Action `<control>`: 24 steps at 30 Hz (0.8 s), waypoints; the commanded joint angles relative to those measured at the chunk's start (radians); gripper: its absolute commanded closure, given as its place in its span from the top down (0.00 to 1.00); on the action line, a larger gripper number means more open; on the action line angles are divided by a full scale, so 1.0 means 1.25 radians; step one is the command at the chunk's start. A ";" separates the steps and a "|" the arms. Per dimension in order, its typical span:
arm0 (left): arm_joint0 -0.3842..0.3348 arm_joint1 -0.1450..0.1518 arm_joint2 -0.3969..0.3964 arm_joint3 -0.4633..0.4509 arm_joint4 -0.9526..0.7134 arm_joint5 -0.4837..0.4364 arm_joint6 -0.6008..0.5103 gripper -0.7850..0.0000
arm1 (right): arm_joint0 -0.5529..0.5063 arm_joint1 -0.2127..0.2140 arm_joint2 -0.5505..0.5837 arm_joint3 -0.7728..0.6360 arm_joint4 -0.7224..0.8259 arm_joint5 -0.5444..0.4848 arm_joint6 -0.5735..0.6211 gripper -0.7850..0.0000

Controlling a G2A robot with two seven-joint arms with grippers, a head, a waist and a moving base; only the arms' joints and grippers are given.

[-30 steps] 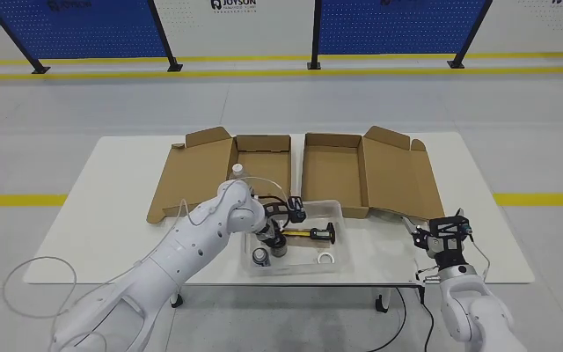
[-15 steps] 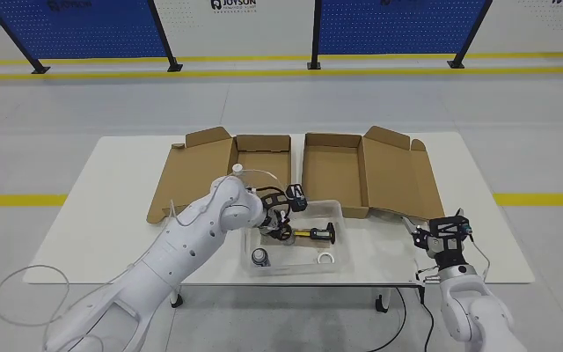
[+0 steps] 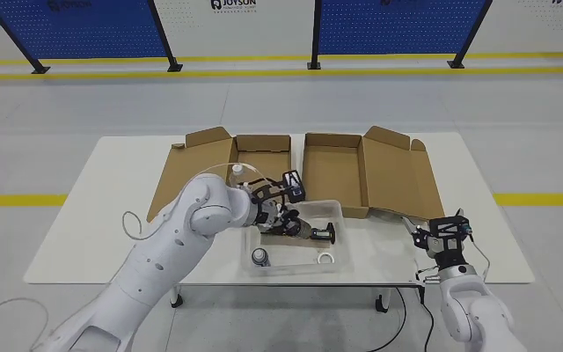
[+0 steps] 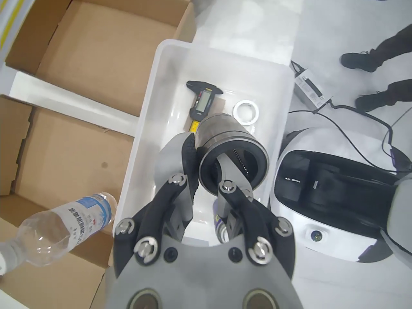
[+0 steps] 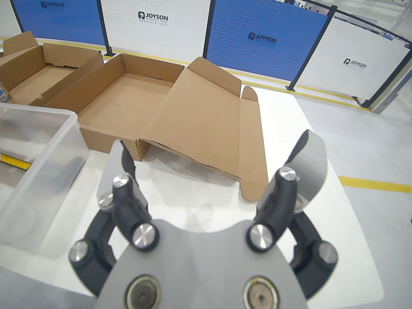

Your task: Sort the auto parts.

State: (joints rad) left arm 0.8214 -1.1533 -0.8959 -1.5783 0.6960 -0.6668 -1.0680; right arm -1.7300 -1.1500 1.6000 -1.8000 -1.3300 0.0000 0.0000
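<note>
Left gripper [image 4: 207,159] clamped on bearing [image 4: 225,133] above bin [image 4: 154,75], frame centre; right gripper [image 3: 435,227] splayed empty, lower right

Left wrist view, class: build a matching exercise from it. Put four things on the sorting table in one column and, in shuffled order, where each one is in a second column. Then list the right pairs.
Things
1. metal bearing
2. caliper
3. white ring
4. water bottle

Places
A. in the cardboard box
B. lying in the clear bin, display facing up
C. gripped by the left hand
D. lying in the clear bin, next to the caliper

Pairs: 1-C, 2-B, 3-D, 4-A
</note>
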 commanded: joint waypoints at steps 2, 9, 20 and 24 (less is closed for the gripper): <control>0.012 0.008 -0.006 -0.048 -0.052 -0.025 -0.036 0.00 | 0.000 0.000 0.000 0.000 0.000 0.000 0.000 1.00; 0.004 0.030 0.014 -0.090 -0.087 -0.018 -0.050 0.00 | 0.000 0.000 0.000 0.000 0.000 0.000 0.000 1.00; -0.025 0.049 0.029 -0.065 -0.094 -0.023 -0.044 0.00 | 0.000 0.000 0.000 0.000 0.000 0.000 0.000 1.00; -0.033 0.052 0.015 -0.053 -0.064 0.000 -0.018 0.00 | 0.000 0.000 0.000 0.000 0.000 0.000 0.000 1.00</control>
State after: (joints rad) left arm 0.7824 -1.0888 -0.8721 -1.6495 0.6036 -0.6774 -1.1024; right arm -1.7300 -1.1500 1.6000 -1.8000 -1.3300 0.0000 0.0000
